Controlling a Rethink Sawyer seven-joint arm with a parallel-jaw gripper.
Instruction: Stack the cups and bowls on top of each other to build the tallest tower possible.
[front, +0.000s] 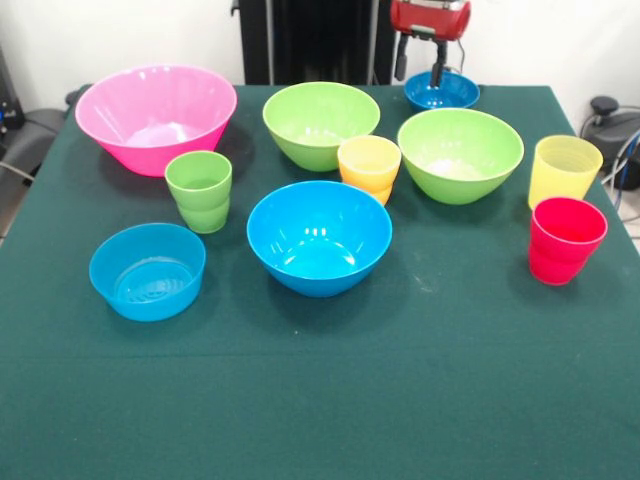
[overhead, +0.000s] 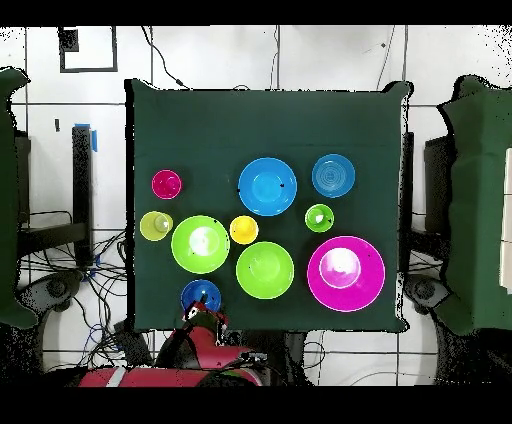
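Note:
All cups and bowls stand apart and upright on the green table, none stacked. The bowls are pink (front: 150, 150) (overhead: 346, 298), two lime green (front: 310, 150) (front: 455, 185), bright blue (front: 318, 275), shallow light blue (front: 145, 295) and small dark blue (front: 455, 98) (overhead: 200, 296). The cups are green (front: 199, 195), orange-yellow (front: 369, 170), pale yellow (front: 563, 178) and red (front: 565, 250). My gripper (front: 419, 68) (overhead: 203, 316) is open at the small dark blue bowl near the robot's side of the table. One finger (front: 437, 72) reaches down inside the bowl and the other is outside its rim.
The table (front: 320, 400) has a wide bare stretch on the side away from the robot. Chairs and cables lie beyond the table's side edges.

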